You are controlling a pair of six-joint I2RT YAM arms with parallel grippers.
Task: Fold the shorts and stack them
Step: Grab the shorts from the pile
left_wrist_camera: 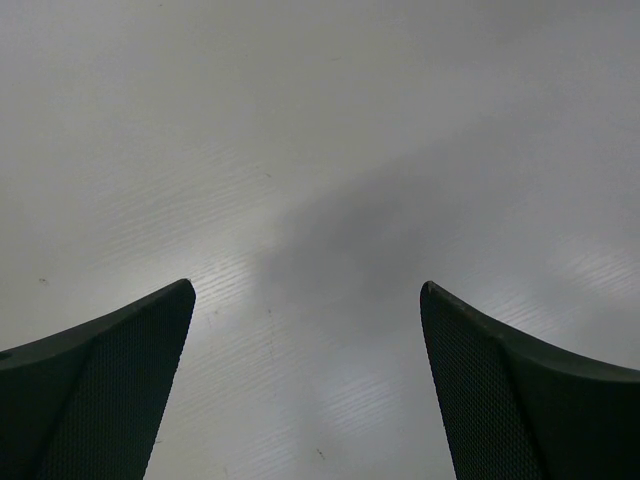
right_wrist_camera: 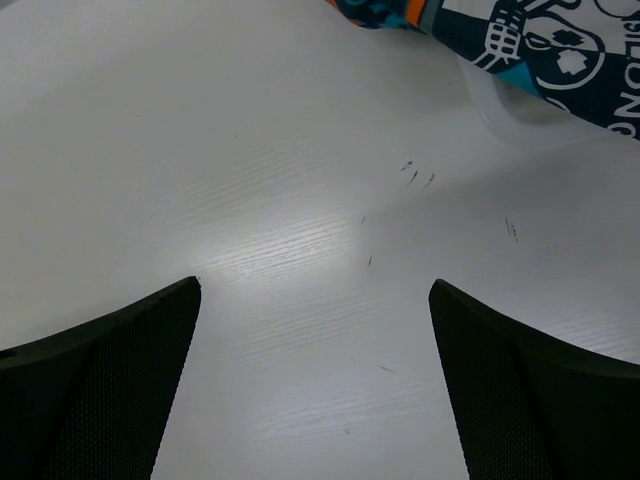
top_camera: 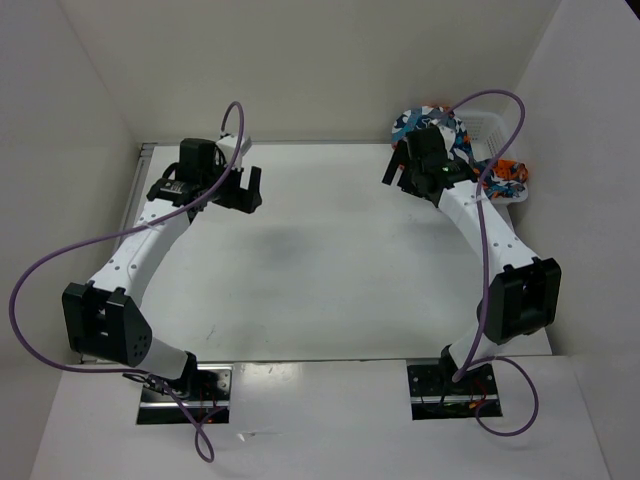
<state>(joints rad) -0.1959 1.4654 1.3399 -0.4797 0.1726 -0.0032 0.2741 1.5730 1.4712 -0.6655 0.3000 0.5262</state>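
The shorts (top_camera: 432, 125), in a blue, teal, orange and white print, are heaped in and over a white basket (top_camera: 487, 128) at the table's far right corner. A second bunch of the same print (top_camera: 507, 180) hangs off the right edge. My right gripper (top_camera: 400, 180) hovers open just left of that heap, over bare table. In the right wrist view, the shorts (right_wrist_camera: 540, 40) fill the top right corner, beyond the empty right gripper (right_wrist_camera: 315, 290). My left gripper (top_camera: 238, 195) stands open at the far left, with only bare tabletop between its fingers (left_wrist_camera: 305, 290).
White walls close in the table (top_camera: 330, 280) at the back and on both sides. Purple cables loop from each arm. A pale translucent edge (right_wrist_camera: 500, 100) shows under the shorts. Faint dark scuffs (right_wrist_camera: 415, 175) mark the tabletop.
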